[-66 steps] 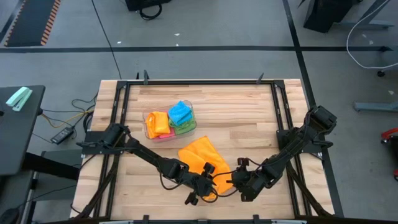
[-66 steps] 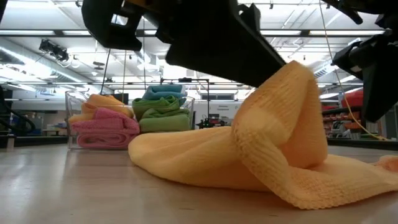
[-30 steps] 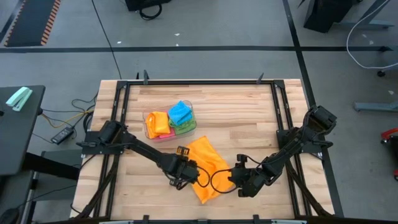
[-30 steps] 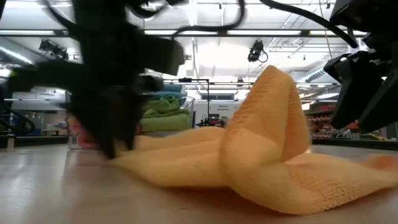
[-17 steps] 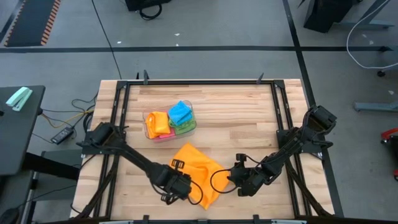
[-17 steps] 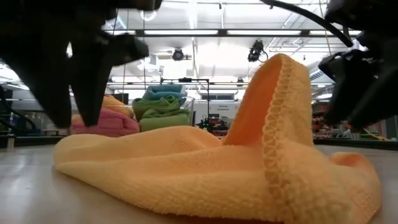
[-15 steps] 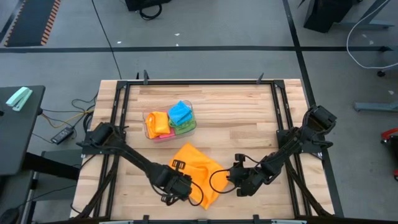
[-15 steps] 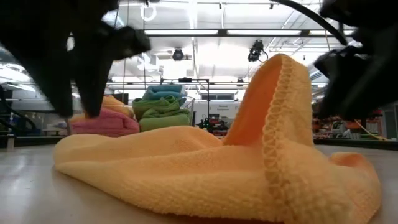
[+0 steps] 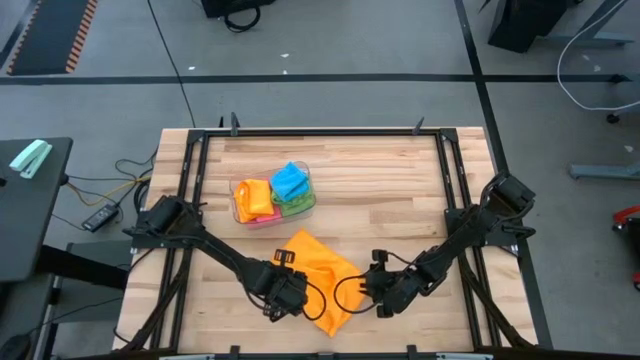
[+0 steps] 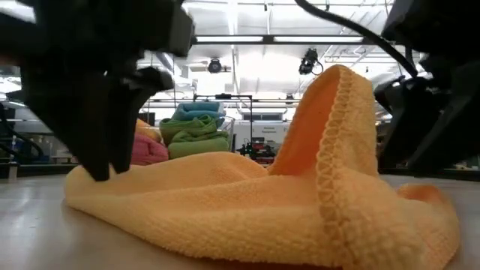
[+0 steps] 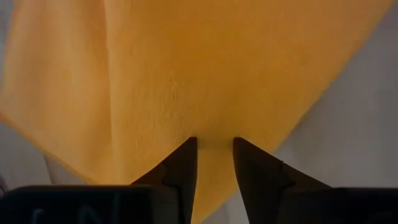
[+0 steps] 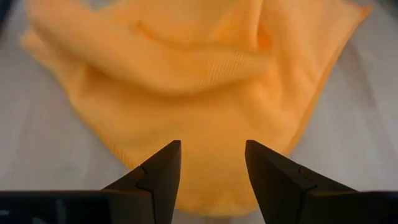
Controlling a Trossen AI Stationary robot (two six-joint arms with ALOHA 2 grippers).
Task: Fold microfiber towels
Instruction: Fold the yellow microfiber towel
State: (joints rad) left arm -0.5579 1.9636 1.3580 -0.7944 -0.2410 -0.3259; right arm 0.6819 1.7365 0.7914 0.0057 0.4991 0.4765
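1 orange towel (image 9: 318,276) lies crumpled on the worktop (image 9: 400,200) between my 2 hands. My left hand (image 11: 212,149) is closing on its edge; my right hand (image 12: 210,155) hangs open just above it. If I pull now, the raised fold could flop crooked.

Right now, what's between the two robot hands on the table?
The orange towel lies between the left end effector and the right end effector; the high view shows it.

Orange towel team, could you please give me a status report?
Left gripper closing on orange towel edge. Right gripper open, at its other side. Nothing obstructing.
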